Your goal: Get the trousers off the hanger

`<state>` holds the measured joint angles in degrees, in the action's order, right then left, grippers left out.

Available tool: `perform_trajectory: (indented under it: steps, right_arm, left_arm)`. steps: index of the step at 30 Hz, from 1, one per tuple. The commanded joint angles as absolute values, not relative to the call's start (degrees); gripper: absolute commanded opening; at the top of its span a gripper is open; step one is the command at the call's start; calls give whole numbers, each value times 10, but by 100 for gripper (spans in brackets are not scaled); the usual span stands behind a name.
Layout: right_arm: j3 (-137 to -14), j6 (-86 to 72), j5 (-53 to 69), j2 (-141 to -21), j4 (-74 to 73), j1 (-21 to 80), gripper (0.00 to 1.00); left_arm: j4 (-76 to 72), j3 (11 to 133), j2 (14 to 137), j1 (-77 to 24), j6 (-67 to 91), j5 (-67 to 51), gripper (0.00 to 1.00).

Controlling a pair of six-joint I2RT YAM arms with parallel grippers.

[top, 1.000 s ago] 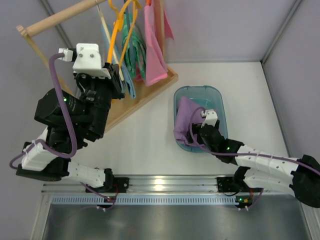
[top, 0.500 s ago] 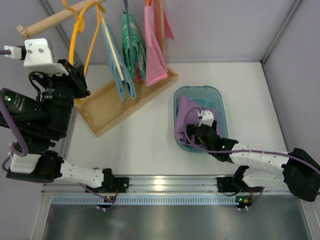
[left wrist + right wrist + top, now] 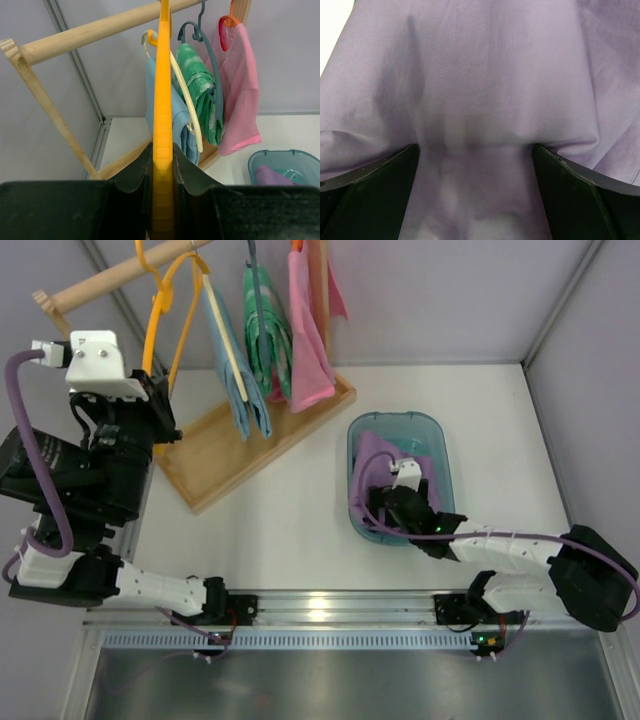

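The orange-yellow hanger (image 3: pixel 148 325) is bare, and its hook lies over the wooden rod at the rack's left end. My left gripper (image 3: pixel 158 400) is shut on its lower bar, which runs edge-on between the jaws in the left wrist view (image 3: pixel 162 100). The lilac trousers (image 3: pixel 372 465) lie crumpled in the teal bin (image 3: pixel 441 445). My right gripper (image 3: pixel 397 502) is down in the bin on the cloth. In the right wrist view the trousers (image 3: pixel 480 75) fill the frame, and the jaws of the right gripper (image 3: pixel 475 152) stand wide apart with cloth lying between them.
The wooden rack has a slanted rod (image 3: pixel 115 278) and a tray base (image 3: pixel 215 465). It carries a light blue garment (image 3: pixel 240 390), a green garment (image 3: pixel 262 320) and a pink garment (image 3: pixel 310 350). Grey walls close in the white table (image 3: pixel 300 530).
My left gripper carried the hanger left along the rod, away from the other garments, and is still moving. My right gripper sank further into the bin with the trousers.
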<state>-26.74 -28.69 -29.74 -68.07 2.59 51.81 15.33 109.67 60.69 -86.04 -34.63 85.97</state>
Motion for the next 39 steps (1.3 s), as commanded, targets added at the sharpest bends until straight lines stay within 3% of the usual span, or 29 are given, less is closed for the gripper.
perform_trajectory:
  steps: [1, 13, 21, 31, 34, 35, 39]
  right_arm:
    - [-287, -293, -280, -692, 51, 512, 98]
    - [-303, -295, -267, -722, 59, 509, 98]
    - [-318, -294, -236, -759, 76, 509, 97]
    - [-301, -299, -232, -750, 98, 509, 97]
    - [-300, -296, -233, -749, 99, 509, 97]
    - [-298, -296, -230, -749, 100, 509, 97]
    - [-288, -294, -228, -743, 106, 510, 97]
  left_arm:
    - [143, 1100, 563, -861, -346, 999, 0]
    - [143, 1039, 539, -795, -365, 1000, 0]
    - [135, 960, 491, -787, -288, 998, 0]
    - [52, 917, 570, -783, -279, 947, 0]
    - [-29, 910, 608, -722, -315, 911, 0]
    - [-45, 909, 626, -661, -321, 898, 0]
    - [-47, 926, 653, -585, -309, 865, 0]
